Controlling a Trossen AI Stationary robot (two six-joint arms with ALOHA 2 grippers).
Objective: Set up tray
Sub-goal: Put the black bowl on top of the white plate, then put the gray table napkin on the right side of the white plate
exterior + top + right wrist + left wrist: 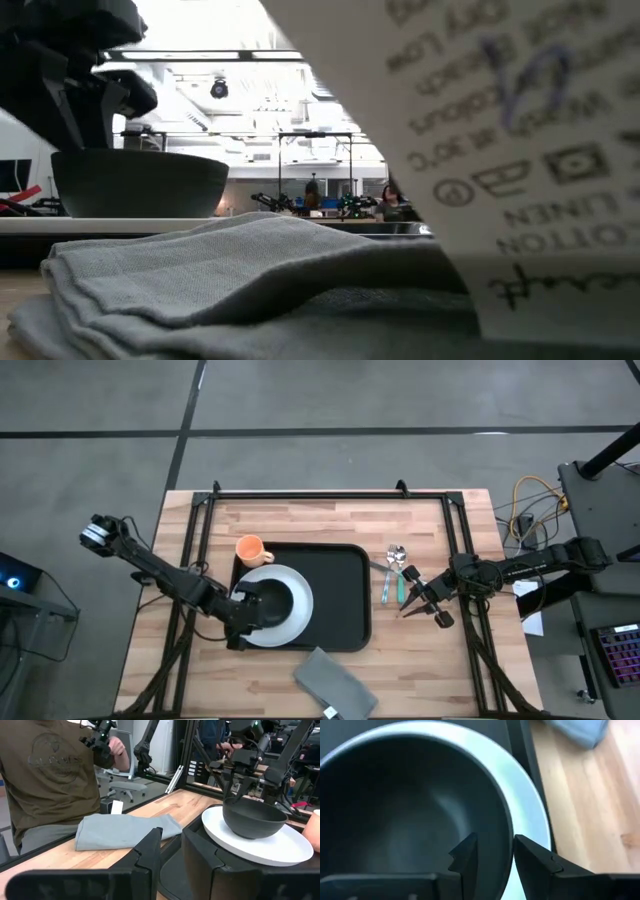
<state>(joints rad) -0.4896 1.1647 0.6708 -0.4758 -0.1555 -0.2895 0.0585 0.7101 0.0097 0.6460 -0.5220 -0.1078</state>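
The black tray [345, 575] lies mid-table. A white plate [298, 605] [260, 847] sits on its left half, and a dark bowl [268, 605] [252, 820] stands upright on the plate. My left gripper [243, 612] [495, 855] is at the bowl's rim, on the side toward the table's left edge, and is part open around it. My right gripper [415, 600] [172, 842] is nearly shut and holds nothing. It hovers right of the tray beside the cutlery [393, 572]. An orange cup [250, 548] stands in the tray at its far left corner. My left gripper is astride the bowl's rim [509, 832], with one finger [467, 857] inside the bowl and the other finger [532, 862] outside the wall. It comes from above, pointing down. The bowl stands upright with its base on the white plate.
A folded grey napkin [335, 682] [250, 280] lies near the table's near edge, and its care label [500, 150] fills much of the low view. Black frame rails [190, 560] run along the table's sides. A person in a brown shirt [50, 775] stands beyond the table edge.
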